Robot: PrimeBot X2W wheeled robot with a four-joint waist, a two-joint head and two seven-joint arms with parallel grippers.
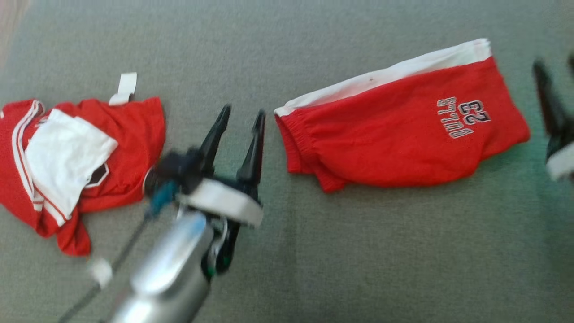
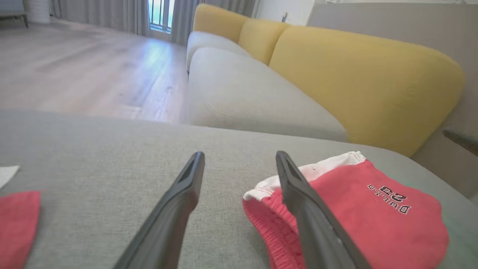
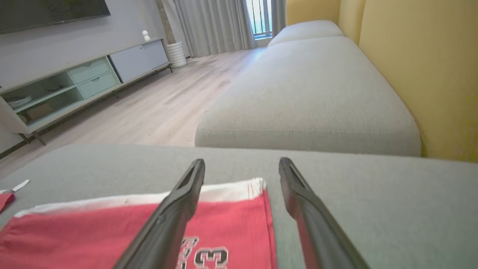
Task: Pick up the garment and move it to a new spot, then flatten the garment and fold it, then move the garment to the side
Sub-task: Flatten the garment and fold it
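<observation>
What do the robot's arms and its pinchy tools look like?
Each tool has two long, thin, dark grey fingers that taper to points. The left tool sits on a white ring, with a teal piece beside it, on a shiny silver forearm. A thin dark cable runs alongside. The right tool has a white ring too.

The right pincer (image 1: 555, 65) was blurred and cut by the picture's edge. Left of the left pincer (image 1: 243, 112), the crumpled red jersey (image 1: 112, 134) was cut off too. One finger (image 2: 310, 209) of this pincer hid part of the shorts (image 2: 373, 220) at their waistband.
</observation>
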